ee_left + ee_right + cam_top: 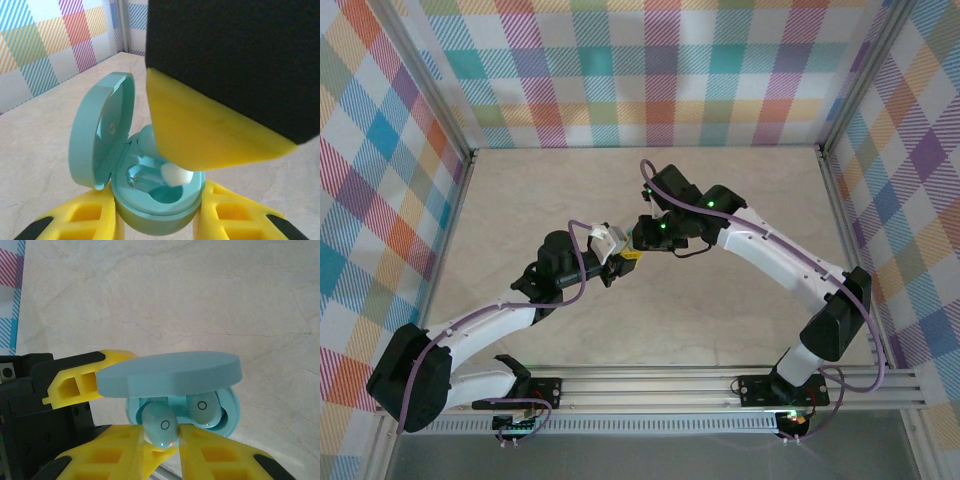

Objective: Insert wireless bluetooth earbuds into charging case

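Jaws of the left gripper point(159, 215) clamped the open charging case point(97, 135) steady, so the right gripper point(167, 442), pinching an earbud point(161, 426) at the case's mouth, could seat it beside the seated earbud point(202, 407).

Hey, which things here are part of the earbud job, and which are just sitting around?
Job: charging case, open, in left claw; held earbud in right claw; seated earbud in the case.
Not the job: table, plaid walls, mounting rail.
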{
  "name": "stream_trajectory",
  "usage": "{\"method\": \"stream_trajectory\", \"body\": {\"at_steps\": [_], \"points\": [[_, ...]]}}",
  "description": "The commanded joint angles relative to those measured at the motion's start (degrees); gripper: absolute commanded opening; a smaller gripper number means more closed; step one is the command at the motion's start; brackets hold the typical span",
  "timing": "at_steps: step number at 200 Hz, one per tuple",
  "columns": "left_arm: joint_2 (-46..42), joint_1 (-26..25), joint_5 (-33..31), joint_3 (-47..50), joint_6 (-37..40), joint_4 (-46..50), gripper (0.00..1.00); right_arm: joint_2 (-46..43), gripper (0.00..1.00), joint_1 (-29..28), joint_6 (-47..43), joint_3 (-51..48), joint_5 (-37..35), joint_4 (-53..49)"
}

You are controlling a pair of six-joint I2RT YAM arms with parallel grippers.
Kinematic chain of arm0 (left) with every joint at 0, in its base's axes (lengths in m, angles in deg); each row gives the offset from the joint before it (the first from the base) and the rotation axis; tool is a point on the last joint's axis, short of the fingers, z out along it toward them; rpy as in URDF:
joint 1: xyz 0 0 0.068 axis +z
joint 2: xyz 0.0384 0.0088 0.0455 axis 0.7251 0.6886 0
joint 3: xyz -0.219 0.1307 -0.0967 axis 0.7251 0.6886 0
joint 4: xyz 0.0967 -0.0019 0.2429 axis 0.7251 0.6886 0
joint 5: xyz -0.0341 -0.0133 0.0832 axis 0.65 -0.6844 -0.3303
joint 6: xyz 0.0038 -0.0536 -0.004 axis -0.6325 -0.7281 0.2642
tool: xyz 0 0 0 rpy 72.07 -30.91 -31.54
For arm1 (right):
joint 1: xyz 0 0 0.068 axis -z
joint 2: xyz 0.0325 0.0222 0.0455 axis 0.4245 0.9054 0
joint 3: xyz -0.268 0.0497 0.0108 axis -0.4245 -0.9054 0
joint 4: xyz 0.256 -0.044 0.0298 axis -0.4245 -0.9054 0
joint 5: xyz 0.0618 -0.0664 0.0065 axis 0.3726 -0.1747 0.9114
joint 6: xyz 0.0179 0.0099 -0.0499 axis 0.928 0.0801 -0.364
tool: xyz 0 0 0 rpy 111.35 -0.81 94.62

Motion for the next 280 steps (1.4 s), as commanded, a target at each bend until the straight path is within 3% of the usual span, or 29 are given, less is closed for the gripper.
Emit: {"method": "stream_trajectory", "body": {"at_steps": [1,96,164,228,280], "points": [[-0.6,-1.0,0.2,-0.2,0.6,-0.4,0.0,0.9,0.28,-0.4,0.9,-0.8,0.9,0.2],[-1.4,-1.0,0.1,0.2,0.6,0.0,0.0,-3.8,0.36,0.1,0.4,-2.0,-0.9,2.8],[-3.8,-1.0,1.6,0.3,1.5,2.4,0.0,-8.9,0.4,5.8,-5.0,-0.1,-1.6,2.3],[-8.5,-1.0,4.9,0.2,2.4,5.2,0.0,-2.2,0.4,7.8,-7.7,4.0,5.6,2.0],[-11.3,-0.9,3.7,-0.8,1.7,7.3,0.0,-1.0,0.39,7.4,-6.5,0.9,13.8,5.8]]}}
